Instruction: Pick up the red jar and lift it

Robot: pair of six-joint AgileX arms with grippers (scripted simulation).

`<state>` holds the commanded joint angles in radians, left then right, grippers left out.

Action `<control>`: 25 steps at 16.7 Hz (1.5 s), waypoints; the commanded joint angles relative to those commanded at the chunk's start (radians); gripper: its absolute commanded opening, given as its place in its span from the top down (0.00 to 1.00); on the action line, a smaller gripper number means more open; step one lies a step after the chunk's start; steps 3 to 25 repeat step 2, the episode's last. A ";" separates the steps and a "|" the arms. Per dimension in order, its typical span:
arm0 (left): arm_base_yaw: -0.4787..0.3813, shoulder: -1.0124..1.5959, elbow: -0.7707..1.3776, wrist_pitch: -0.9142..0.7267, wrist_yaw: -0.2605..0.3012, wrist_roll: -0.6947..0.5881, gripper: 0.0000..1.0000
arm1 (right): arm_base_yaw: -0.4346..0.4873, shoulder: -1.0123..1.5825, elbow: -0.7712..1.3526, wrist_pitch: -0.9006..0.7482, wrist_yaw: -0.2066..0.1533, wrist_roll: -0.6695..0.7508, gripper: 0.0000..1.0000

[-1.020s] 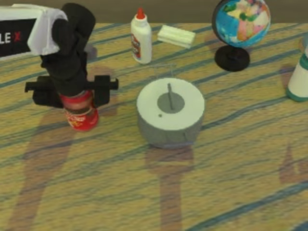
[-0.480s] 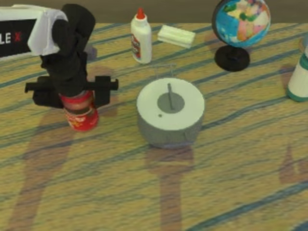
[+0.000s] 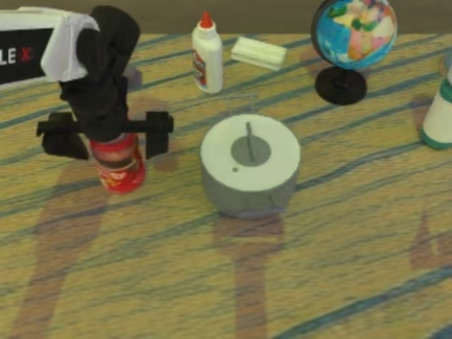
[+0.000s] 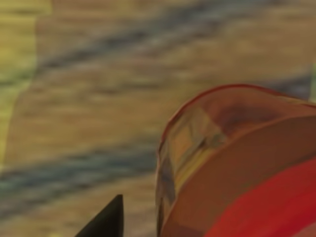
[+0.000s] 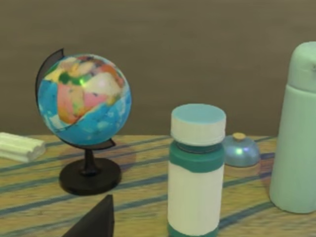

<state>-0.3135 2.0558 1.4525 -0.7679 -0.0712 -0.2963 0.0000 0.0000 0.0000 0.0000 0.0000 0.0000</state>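
My left gripper covers the red jar's lid from above, so its top cannot be seen. In my left wrist view the red jar runs off the frame, blurred, and only 1 dark fingertip shows beside it. Right of the globe, the white-and-teal bottle is cut by the edge. My right arm is out of sight.

You have the red jar standing at the table's left, directly under the left gripper. To its right sits the round pot; behind that stand the glue bottle and (farther right) the globe.
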 joint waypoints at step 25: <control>0.000 0.000 0.000 0.000 0.000 0.000 0.00 | 0.000 0.000 0.000 0.000 0.000 0.000 0.00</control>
